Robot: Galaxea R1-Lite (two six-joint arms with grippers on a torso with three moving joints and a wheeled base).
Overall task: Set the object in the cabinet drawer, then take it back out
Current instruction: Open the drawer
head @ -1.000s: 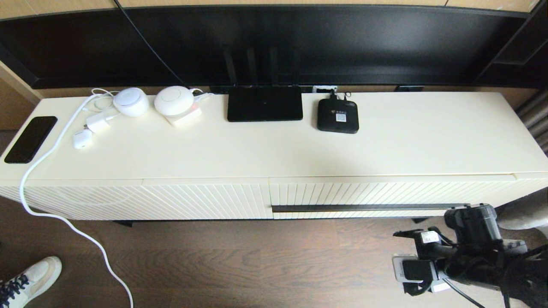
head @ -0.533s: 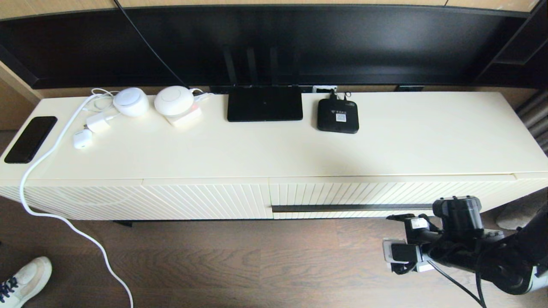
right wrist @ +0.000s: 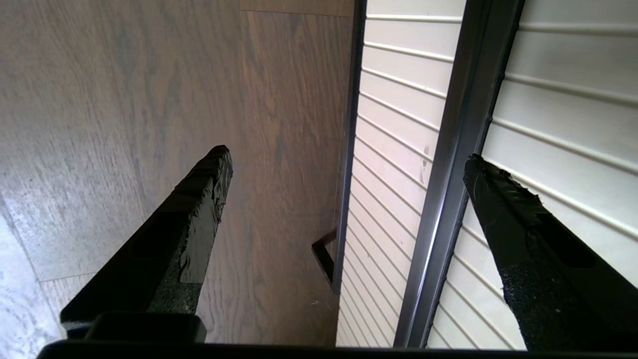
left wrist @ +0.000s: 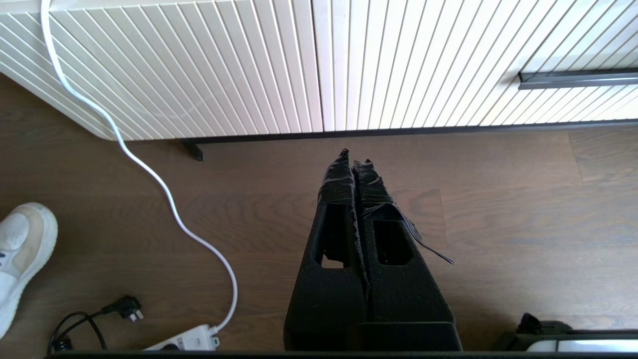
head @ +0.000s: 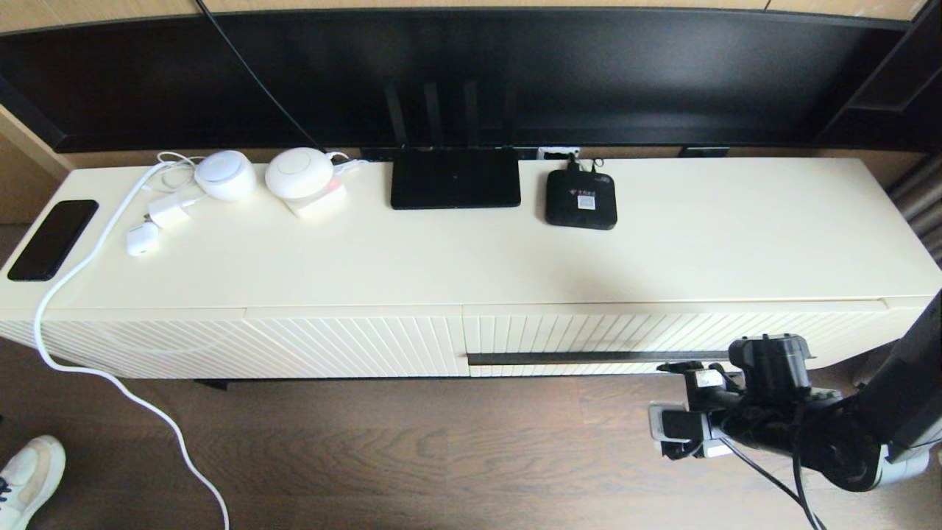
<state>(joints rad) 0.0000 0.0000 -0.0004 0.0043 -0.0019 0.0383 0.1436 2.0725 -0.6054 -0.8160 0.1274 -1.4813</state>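
The cabinet drawer (head: 662, 335) is closed, its ribbed cream front flush with the panel beside it. The right gripper (right wrist: 344, 164) hangs in front of the drawer, near the right end of the dark handle strip (head: 589, 358). Its fingers (right wrist: 199, 199) are spread wide apart and hold nothing; one finger is over the floor, the other over the drawer front past the strip. The left gripper (left wrist: 355, 158) is low above the wooden floor (left wrist: 498, 224), in front of the cabinet base and left of the handle strip, with its fingers pressed together. I cannot see the organizer box anywhere.
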